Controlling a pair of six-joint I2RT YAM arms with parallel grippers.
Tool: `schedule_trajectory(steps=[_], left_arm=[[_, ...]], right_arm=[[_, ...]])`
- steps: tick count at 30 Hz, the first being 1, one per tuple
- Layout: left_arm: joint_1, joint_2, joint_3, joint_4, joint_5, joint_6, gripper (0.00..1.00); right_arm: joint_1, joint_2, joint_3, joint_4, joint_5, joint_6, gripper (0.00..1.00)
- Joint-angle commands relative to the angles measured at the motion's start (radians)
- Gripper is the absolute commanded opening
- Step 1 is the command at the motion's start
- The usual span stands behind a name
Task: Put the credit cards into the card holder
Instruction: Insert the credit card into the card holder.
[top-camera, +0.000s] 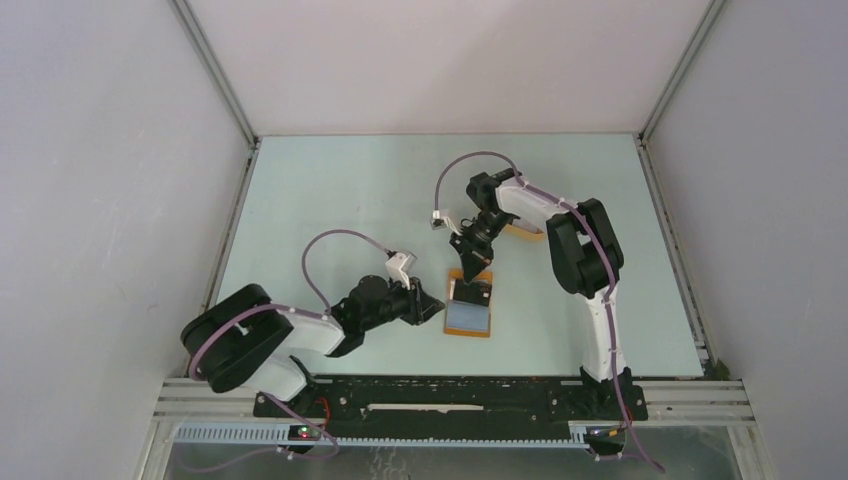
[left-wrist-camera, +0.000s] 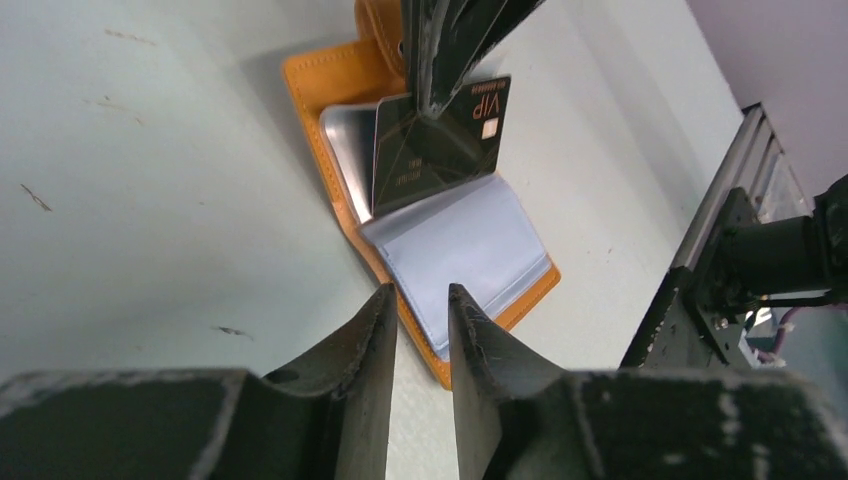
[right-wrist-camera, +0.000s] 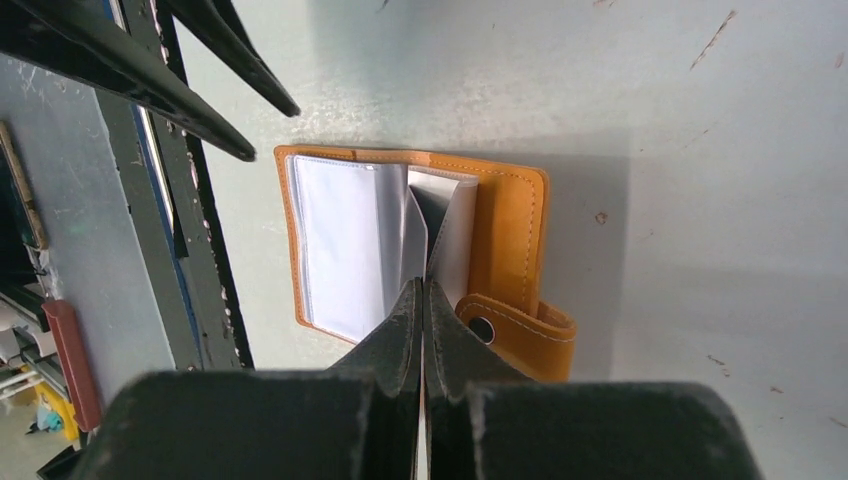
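- Orange-brown leather: the card holder (right-wrist-camera: 510, 230) lies open on the pale table (right-wrist-camera: 700, 150), with its clear plastic sleeves (right-wrist-camera: 350, 240) fanned upward and its snap tab (right-wrist-camera: 520, 335) folded out at one edge.
- Above it, the right gripper (right-wrist-camera: 422, 290) has its fingers pressed together on a dark card (left-wrist-camera: 440, 140) (printed "VIP"). The card hangs edge-down, and its lower edge meets the sleeves near the spine. Whether it has entered a pocket cannot be told.
- The left gripper (left-wrist-camera: 420, 300) has its fingers slightly spread with nothing between them. It sits low, just beside the holder's outer edge and pointed at the sleeves; no contact is visible.
- Step in hand (a judgement): seating the card in a sleeve.
  - Keep the card's edge parallel to the pocket mouth.
  - Lower it slowly, straight along the sleeve.
  - Release it only once the pocket carries it.
  - The holder is light and may slide or fold, so the left fingers would do well to steady its cover or part the sleeves.
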Motion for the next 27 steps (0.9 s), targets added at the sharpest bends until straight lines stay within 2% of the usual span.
schedule_trajectory(steps=[1,6,14,19,27], left_arm=[[0.006,-0.097,-0.032,-0.034,-0.044,-0.008,0.31],[0.008,-0.109,-0.008,-0.089,-0.045,0.02,0.31],[0.057,0.018,0.098,-0.109,-0.02,0.067,0.27],[0.058,0.075,0.149,-0.111,-0.017,0.086,0.29],[0.06,0.175,0.175,-0.038,0.02,0.066,0.32]], right_arm=[[-0.002,-0.076,-0.048,0.053,-0.008,0.036,0.0],[0.004,-0.097,-0.071,0.06,-0.003,0.042,0.0],[0.01,-0.097,-0.047,0.001,-0.018,-0.002,0.0],[0.011,-0.066,-0.011,-0.036,-0.021,0.001,0.0],[0.0,-0.06,0.015,-0.062,-0.054,-0.002,0.0]])
